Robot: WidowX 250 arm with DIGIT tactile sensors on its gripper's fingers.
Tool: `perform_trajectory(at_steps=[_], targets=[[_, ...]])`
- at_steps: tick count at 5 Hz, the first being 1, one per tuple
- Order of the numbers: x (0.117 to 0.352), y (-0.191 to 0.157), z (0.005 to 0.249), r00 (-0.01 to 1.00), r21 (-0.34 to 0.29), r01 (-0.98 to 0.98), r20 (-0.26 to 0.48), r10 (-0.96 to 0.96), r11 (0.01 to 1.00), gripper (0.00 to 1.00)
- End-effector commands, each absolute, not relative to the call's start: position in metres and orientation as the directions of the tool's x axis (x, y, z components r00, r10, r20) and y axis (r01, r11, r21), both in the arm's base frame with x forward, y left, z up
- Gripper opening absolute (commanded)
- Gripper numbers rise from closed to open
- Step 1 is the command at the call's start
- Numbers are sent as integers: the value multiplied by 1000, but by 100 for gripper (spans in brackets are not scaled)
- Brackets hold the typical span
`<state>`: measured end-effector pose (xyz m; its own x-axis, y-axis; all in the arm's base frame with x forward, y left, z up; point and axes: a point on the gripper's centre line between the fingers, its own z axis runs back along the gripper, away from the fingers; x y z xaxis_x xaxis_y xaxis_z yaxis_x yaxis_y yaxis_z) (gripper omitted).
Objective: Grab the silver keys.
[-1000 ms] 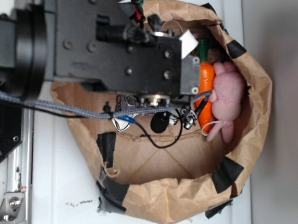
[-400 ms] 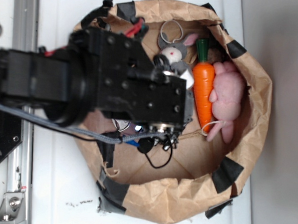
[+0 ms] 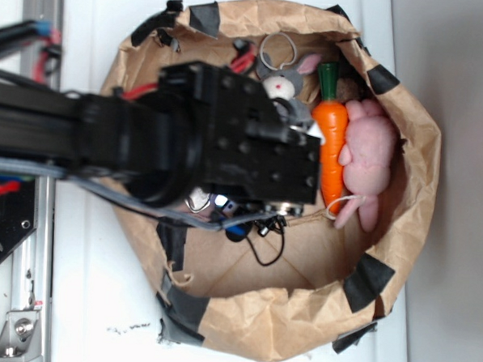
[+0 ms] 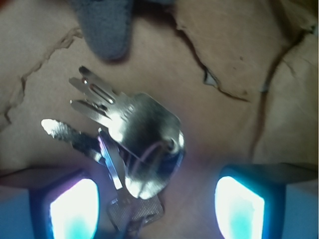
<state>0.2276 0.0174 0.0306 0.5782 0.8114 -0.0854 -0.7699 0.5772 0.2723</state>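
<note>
Wrist: silver keys between spread hand.

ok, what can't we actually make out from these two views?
- Exterior: the silver keys are almost wholly hidden under the arm; the gripper's fingertips are not visible.
- Wrist: the bottom edge cuts off the fingertips; the key blades are blurred by glare.
- Wrist: the grey plush is cropped by the top edge and blurred.

silver keys on bag floor, between end effector fingers, plush foot beyond
</note>
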Motion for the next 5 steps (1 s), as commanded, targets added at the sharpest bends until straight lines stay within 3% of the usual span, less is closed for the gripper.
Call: perform_trajectory(at_steps=[1,4,5], targets=[[233,24,31,575,254,-780,-69,815,572,100],[237,26,26,553,248,-792,-95,828,558,100],[237,26,28,545,252,-798,-86,834,547,0]])
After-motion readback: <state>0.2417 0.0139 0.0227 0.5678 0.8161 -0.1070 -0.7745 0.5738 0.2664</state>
